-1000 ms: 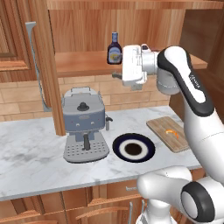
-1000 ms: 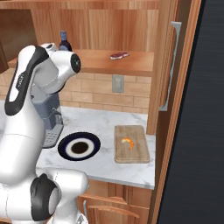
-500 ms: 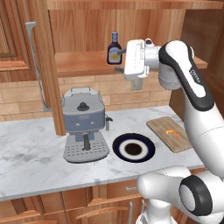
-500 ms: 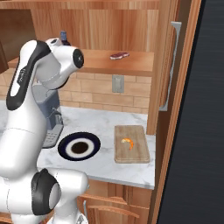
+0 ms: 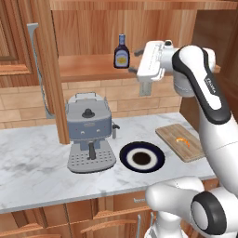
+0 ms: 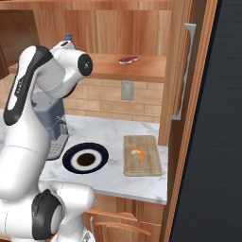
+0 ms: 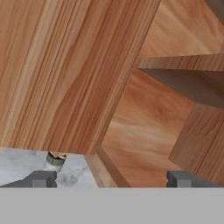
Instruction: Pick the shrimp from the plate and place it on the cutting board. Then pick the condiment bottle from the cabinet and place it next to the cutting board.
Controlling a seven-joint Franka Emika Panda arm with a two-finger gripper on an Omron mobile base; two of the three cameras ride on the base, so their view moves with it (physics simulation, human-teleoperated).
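The condiment bottle stands upright on the cabinet shelf, its blue cap peeking out behind my arm. My gripper hovers at shelf height just right of the bottle, pointing past it, open and holding nothing. In the hand view the open gripper faces wooden cabinet panels. The orange shrimp lies on the cutting board at the counter's right, with the shrimp mid-board. The plate sits left of the board, dark centre bare.
A grey coffee machine stands on the marble counter left of the plate. A small dark red lump rests on the shelf's right part. A cabinet post rises left of the machine.
The hand has edged slightly up and away from the bottle. The jaws stay open. Shrimp, board and plate have not moved.
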